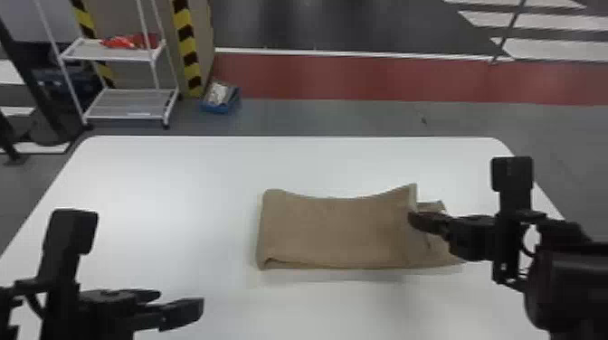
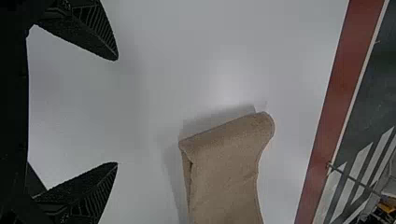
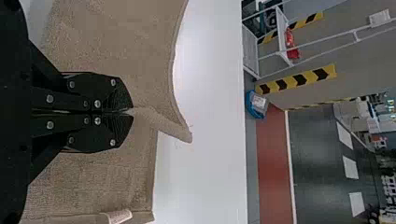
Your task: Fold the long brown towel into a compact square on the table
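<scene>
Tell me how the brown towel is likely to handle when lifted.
The brown towel will probably flop rather than hold its shape, since its far edge sags in a curve. Its folded layers may slip apart if only the top one is pinched, as they lie loose at the edge.

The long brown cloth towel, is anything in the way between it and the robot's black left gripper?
Nothing I can see. Between the open left gripper and the towel is just flat white tabletop. The black right gripper pinches the towel.
</scene>
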Robot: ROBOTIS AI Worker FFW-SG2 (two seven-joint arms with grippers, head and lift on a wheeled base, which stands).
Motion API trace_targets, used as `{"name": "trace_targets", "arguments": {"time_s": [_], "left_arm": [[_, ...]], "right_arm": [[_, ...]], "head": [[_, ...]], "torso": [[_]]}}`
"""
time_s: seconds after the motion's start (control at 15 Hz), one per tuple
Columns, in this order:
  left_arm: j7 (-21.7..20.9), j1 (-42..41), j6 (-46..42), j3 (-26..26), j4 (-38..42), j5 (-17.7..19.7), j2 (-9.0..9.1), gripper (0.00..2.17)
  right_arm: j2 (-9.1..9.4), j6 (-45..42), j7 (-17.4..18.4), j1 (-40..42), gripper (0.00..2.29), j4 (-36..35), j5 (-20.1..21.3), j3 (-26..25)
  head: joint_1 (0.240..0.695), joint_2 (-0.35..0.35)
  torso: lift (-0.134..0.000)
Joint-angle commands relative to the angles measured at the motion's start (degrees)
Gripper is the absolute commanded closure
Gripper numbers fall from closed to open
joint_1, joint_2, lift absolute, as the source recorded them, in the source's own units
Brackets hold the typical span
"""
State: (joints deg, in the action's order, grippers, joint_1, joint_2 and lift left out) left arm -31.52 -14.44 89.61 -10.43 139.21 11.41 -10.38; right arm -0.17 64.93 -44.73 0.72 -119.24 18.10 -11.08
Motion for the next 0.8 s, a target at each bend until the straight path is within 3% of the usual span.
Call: {"name": "trace_targets", "arguments": {"time_s": [0.0,0.27,0.53,0.73], "left_arm": [[0.06,-0.15,0.42,0.06,-0.17,-0.16,-0.07,0.08],[0.23,-0.06,0.42,0.15,-0.69,-0.33,-0.07,0.08],[0.32,-0.06,0.42,1.20,-0.96,-0.60,-0.07,0.08],[0.32,-0.06,0.42,1.12,-1.05,-0.77,-0.25,0.08]], "right_arm": [[0.23,-0.81,0.00,-1.33,1.12,2.78,0.80,-0.35],[0.23,3.41,-1.41,-1.68,1.12,-2.75,-0.26,-5.53],[0.23,-1.51,-0.44,-1.77,1.12,3.84,1.59,-4.13],[0.23,0.24,-0.88,-2.56,1.12,2.78,1.06,-5.88]], "head": [[0.695,-0.068],[0.695,-0.082],[0.695,-0.125],[0.695,-0.125]], "torso": [[-0.124],[-0.124],[-0.124],[-0.124]]}}
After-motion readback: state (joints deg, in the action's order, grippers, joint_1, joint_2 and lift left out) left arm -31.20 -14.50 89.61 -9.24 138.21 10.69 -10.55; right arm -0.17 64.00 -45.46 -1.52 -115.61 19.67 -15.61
